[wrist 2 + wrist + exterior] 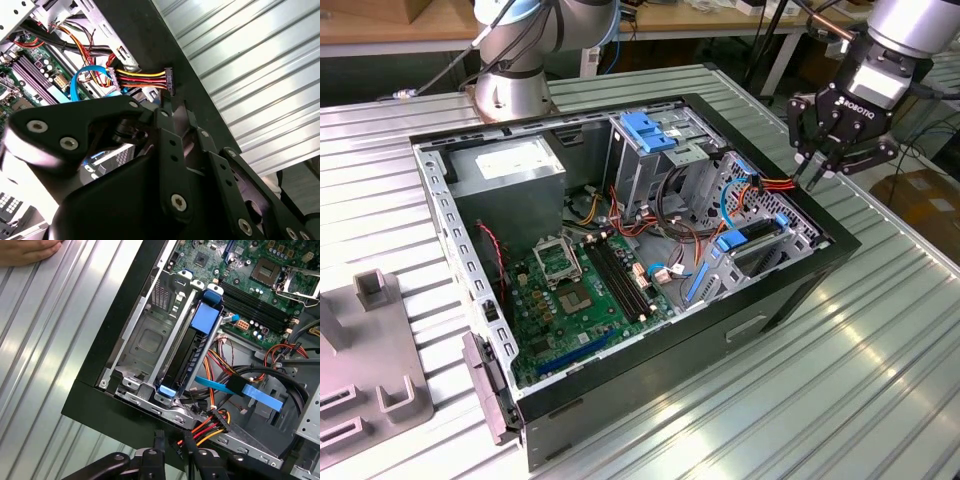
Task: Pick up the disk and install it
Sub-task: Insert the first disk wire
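The gripper (174,442) is hovering above the case rim (127,315). The disk (196,352) is standing edge-on just inboard, running lengthwise toward the motherboard (235,270). The gripper is nearly closed.

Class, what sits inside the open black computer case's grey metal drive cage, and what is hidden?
The grey metal cage holds a blue-railed dark disk edge-on beside a bare bay. The cage walls cover the disk's faces.

A robotics lab or workshop: a ribbed metal tabletop (880,380) carries an opened computer case (800,290), a robot arm's base (510,90) stands at its far edge, and cable-strung wooden workbenches (380,30) stand behind.
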Robot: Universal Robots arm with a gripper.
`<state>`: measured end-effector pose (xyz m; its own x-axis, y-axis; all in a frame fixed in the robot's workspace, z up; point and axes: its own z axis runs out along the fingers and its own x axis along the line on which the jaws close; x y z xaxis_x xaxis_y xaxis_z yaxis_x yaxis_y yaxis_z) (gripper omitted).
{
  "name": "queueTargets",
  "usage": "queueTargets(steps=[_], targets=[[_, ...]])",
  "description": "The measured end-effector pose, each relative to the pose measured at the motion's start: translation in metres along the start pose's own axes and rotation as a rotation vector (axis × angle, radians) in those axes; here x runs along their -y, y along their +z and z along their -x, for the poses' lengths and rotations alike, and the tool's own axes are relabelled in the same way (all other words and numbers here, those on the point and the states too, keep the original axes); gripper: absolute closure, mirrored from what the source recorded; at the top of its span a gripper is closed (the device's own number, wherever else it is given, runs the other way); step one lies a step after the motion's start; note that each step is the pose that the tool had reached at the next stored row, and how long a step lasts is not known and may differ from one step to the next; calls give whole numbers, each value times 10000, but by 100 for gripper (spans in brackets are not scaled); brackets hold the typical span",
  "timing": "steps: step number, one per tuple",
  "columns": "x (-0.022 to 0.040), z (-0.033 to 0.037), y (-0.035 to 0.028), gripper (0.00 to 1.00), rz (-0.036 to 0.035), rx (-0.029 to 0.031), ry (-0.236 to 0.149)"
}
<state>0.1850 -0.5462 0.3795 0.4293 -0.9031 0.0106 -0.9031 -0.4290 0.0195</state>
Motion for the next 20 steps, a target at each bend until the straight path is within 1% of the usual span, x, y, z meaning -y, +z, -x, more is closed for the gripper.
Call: queueTargets(steps=[11,13,15,16,18,20], targets=[[0,0,0,69,-2,-1,-6],[1,0,4,69,-28,-12,-6],[0,0,14,69,-87,-42,-4],[5,8,21,69,-118,-59,-32],[12,19,25,69,-128,-66,-160],[19,18,31,69,-133,-74,-529]])
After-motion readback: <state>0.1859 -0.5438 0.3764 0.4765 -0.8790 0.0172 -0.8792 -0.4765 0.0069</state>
